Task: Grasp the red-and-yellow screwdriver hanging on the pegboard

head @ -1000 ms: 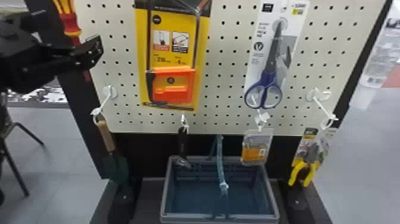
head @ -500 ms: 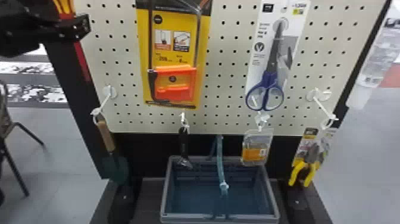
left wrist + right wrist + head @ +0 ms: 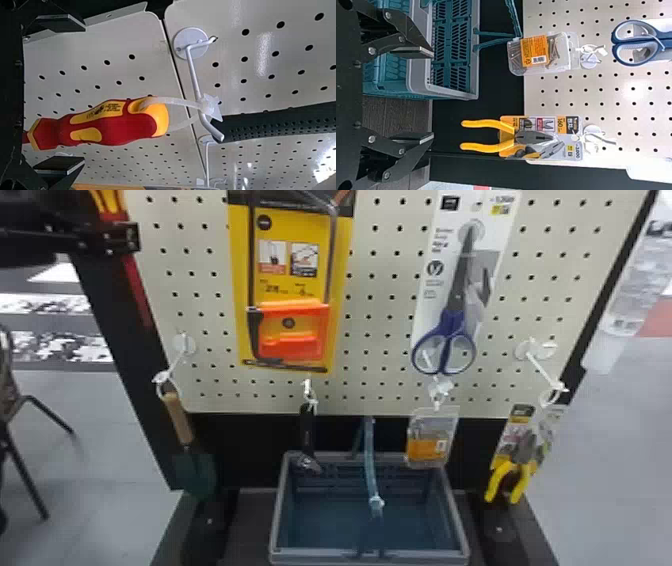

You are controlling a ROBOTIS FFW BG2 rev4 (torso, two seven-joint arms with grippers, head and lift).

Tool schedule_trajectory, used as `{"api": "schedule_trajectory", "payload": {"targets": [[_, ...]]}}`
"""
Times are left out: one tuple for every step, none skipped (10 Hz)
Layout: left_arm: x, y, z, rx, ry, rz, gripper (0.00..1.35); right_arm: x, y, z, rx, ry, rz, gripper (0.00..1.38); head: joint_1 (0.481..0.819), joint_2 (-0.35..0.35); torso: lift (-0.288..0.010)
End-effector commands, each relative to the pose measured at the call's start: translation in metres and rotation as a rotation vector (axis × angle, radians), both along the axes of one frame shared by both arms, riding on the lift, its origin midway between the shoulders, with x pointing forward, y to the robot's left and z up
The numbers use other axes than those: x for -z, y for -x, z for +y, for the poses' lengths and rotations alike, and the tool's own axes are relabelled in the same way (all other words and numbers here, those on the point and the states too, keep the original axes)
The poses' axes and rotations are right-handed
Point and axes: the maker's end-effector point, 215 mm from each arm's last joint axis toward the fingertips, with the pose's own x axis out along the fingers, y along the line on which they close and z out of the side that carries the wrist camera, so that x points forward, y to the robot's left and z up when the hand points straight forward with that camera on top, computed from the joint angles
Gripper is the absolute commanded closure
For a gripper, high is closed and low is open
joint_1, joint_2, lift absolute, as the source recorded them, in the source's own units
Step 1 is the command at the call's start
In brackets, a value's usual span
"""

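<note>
- Take the saw pack (image 3: 237,290) as the landmark: it is on the pegboard (image 3: 380,315), and the red-and-yellow screwdriver (image 3: 107,126) hangs well to its left
- In the left wrist view that screwdriver hangs by a zip tie (image 3: 170,102) from a white hook (image 3: 194,75), its handle lying between the fingers, apart from both
- The left gripper (image 3: 120,237) is left of the saw pack, in front of part of the screwdriver; its jaws stand open, gripping nothing
- The right gripper (image 3: 432,95) also has its jaws spread, with the basket (image 3: 320,559) and pliers (image 3: 497,480) farther off; I can't tell its distance from the saw pack
- Hook and tie sit at the handle's end; past the hook is a dark perforated bar (image 3: 277,120)
- Below and left of the saw pack hangs a trowel (image 3: 178,420); just below it, a wrench (image 3: 306,430) hangs over the basket's edge
- Right of the saw pack are blue scissors (image 3: 452,322); below these, a small clear box (image 3: 425,447), and farthest right and lower, the yellow pliers
- The basket sits below the saw pack, reaching to its right; a chair (image 3: 10,390) stands well off to its left
- Since a second ago the left gripper has moved slightly farther left of the saw pack; the hanging goods and basket look unchanged
</note>
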Motion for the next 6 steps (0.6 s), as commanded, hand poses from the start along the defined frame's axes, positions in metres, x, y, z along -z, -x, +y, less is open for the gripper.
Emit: {"api": "schedule_trajectory", "payload": {"targets": [[-0.0086, -0.0086, 0.0043, 0.029, -0.032, 0.013, 0.13, -0.0001, -0.0001, 0.0001, 0.001, -0.001, 0.0, 0.53, 0.549, 0.0, -0.1], [-0.015, -0.0101, 0.0076, 0.03, -0.039, 0.004, 0.13, 0.0012, 0.0003, 0.0, 0.001, -0.001, 0.002, 0.53, 0.549, 0.0, -0.1], [-0.0177, -0.0084, 0.0081, 0.033, -0.028, -0.002, 0.13, 0.0012, 0.0003, 0.0, 0.001, -0.001, 0.002, 0.53, 0.549, 0.0, -0.1], [-0.0157, -0.0075, 0.0063, 0.041, -0.024, -0.001, 0.24, 0.0012, 0.0003, 0.0, 0.002, -0.002, 0.002, 0.53, 0.549, 0.0, -0.1], [-0.0143, -0.0068, 0.0035, 0.047, -0.024, 0.001, 0.52, 0.0012, 0.0003, 0.0, 0.002, -0.002, 0.002, 0.53, 0.549, 0.0, -0.1], [-0.0139, -0.006, 0.0021, 0.053, -0.023, 0.004, 0.69, 0.0012, 0.0003, 0.0, 0.002, -0.002, 0.002, 0.53, 0.549, 0.0, -0.1]]}}
